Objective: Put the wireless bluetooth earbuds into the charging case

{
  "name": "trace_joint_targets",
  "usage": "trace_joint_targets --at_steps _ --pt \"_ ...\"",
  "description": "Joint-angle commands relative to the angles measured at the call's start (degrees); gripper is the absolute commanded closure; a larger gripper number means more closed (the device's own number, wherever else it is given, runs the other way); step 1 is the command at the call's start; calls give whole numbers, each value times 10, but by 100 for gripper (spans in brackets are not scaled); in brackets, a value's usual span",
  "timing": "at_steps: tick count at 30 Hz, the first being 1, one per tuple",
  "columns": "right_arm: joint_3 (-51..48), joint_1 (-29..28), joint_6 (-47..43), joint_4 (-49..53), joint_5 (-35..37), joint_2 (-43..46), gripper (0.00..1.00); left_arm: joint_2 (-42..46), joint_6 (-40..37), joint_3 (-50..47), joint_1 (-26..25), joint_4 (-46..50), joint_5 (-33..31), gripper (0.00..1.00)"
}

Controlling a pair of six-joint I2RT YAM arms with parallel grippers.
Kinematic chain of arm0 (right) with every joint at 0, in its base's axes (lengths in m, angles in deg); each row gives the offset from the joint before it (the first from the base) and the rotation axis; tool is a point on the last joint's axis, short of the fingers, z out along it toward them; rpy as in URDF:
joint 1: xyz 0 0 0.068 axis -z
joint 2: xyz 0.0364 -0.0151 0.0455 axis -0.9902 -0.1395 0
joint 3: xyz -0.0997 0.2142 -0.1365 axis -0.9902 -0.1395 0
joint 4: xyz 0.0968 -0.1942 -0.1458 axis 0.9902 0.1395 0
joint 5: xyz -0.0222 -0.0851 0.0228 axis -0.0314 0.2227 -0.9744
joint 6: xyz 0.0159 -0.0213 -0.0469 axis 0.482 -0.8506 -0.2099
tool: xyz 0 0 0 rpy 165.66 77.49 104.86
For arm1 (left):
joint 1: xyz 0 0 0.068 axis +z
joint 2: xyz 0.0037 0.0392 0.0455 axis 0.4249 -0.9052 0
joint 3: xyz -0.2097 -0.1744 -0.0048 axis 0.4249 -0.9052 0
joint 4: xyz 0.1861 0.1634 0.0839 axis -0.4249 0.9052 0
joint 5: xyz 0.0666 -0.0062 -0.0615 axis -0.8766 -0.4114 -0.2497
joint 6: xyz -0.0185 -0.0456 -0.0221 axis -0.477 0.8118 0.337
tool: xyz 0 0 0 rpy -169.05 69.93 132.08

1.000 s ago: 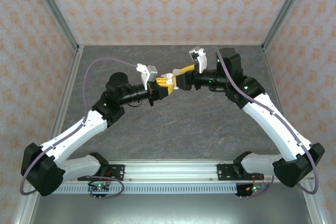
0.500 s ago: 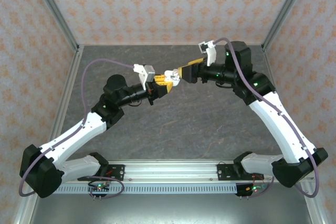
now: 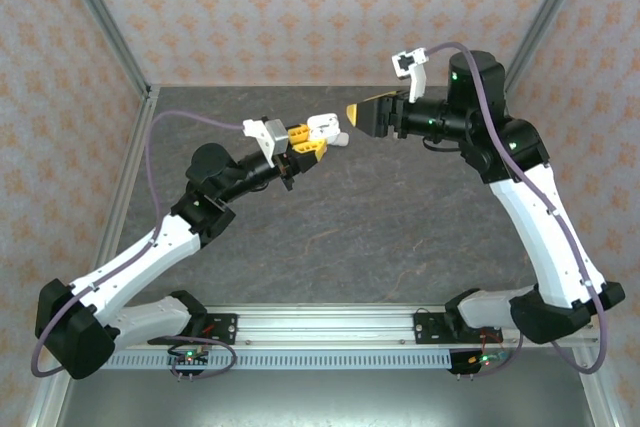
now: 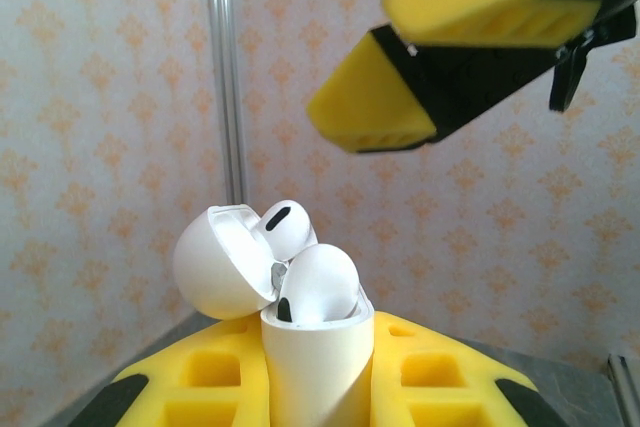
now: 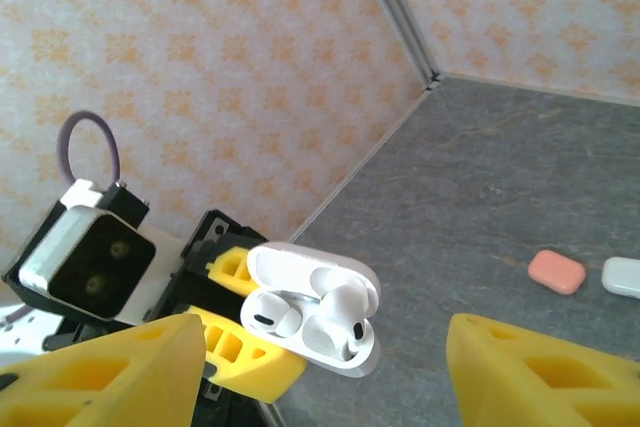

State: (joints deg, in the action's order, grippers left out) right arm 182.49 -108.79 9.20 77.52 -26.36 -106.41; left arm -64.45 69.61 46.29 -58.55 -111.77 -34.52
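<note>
My left gripper (image 3: 303,143) is shut on the white charging case (image 3: 325,129), holding it up above the table. In the left wrist view the case (image 4: 315,367) stands upright between my yellow fingers (image 4: 200,377), with its lid (image 4: 215,262) hinged open to the left. Two white wireless bluetooth earbuds (image 4: 283,230) (image 4: 318,285) sit in it, heads up. The right wrist view looks into the open case (image 5: 330,352) at both earbuds (image 5: 272,315) (image 5: 345,319). My right gripper (image 3: 354,113) stands open and empty, a short way right of the case.
A salmon case (image 5: 556,271) and a white case (image 5: 622,275) lie shut on the grey table (image 5: 480,177) near the back. Patterned walls (image 3: 300,7) with metal corner posts (image 3: 110,37) close in the table on three sides.
My right gripper has drawn back to the right and upward, away from the case. My left gripper has shifted a little left and up, still holding the case.
</note>
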Motion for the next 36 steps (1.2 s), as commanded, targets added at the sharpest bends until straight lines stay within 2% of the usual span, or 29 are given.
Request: trace_joint_targets --at_steps 1,10,20,23,27,36 --pt "48 1 -38 45 -40 -18 37 -9 -26 35 -6 -48 15 100" --pt "98 -1 -87 80 -24 -61 43 -21 -38 54 -16 -26 32 100" --pt "106 -4 -97 84 -48 -72 52 -27 -41 65 -19 -7 34 100" --pt "99 -4 -101 84 -42 -63 52 -30 -39 67 -20 -4 34 100" --pt "90 -4 -115 91 -19 -46 47 -32 -36 66 -20 -1 34 100" --pt "64 -4 -118 90 -54 -35 49 -33 -32 66 -20 1 33 100"
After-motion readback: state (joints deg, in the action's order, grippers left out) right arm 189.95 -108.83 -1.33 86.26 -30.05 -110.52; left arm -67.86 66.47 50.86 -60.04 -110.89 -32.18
